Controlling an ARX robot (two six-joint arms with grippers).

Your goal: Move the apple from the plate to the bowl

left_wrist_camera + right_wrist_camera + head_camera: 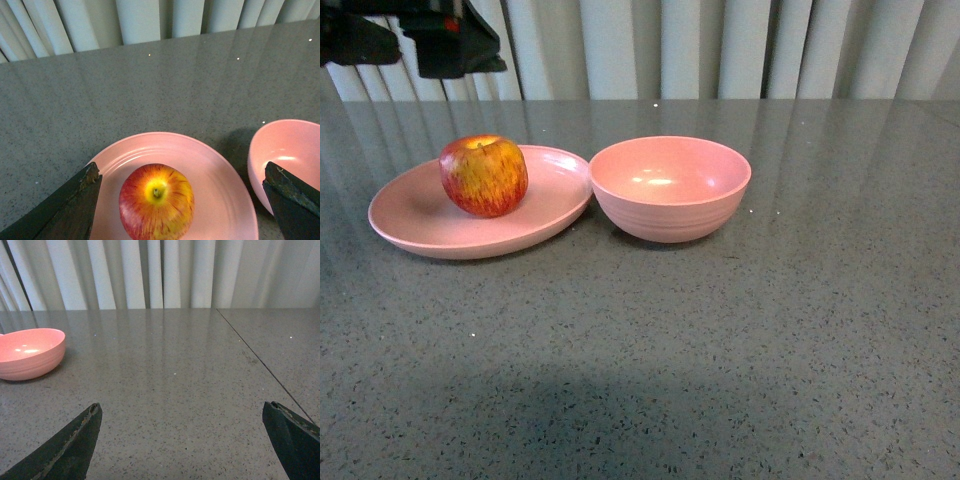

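The apple sits on the plate, stem dimple up, about in the middle of it. So the move itself has not begun, as I read it. The bowl stands just beside the plate on its right. Their rims are very close, and I cannot tell whether they touch. The bowl is empty inside.

My left hand hangs above the plate with its two fingers spread wide and nothing held. In the left wrist view the apple lies below and between them, a little nearer one finger than the other. The hand is clear of the fruit, with no contact yet.

My right hand is also wide open and empty. It is over bare bench, well to the right of the bowl, and plays no part here.

I judge the whole job is left to do: lower the left hand around the apple, close on it, lift it, carry it the short way across to the bowl and let go.
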